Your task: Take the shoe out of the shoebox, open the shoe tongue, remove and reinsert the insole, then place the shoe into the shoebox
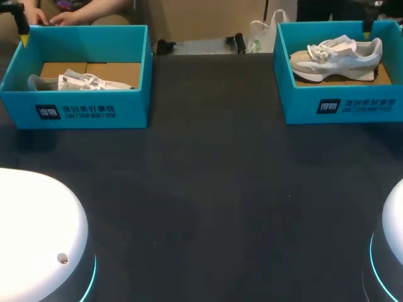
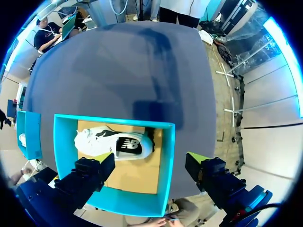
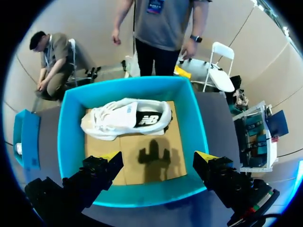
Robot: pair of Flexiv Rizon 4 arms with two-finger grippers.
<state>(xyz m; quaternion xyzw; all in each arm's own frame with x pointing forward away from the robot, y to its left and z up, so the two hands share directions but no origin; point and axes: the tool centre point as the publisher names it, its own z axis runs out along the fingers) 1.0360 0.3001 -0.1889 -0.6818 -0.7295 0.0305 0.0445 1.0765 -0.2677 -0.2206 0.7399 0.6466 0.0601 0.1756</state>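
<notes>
The right claw (image 3: 158,158), fingers apart, hangs over the right shoebox (image 3: 71,142), where the shoe (image 3: 125,118) lies just ahead toward the far wall, its long axis left-right, in line with the finger gap; the left claw (image 2: 151,158), also apart, hovers above the left shoe (image 2: 113,144).

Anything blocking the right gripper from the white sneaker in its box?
Nothing visible. The right gripper hangs open above the lidless teal cardboard shoebox; the white sneaker lies uncovered inside it.
</notes>
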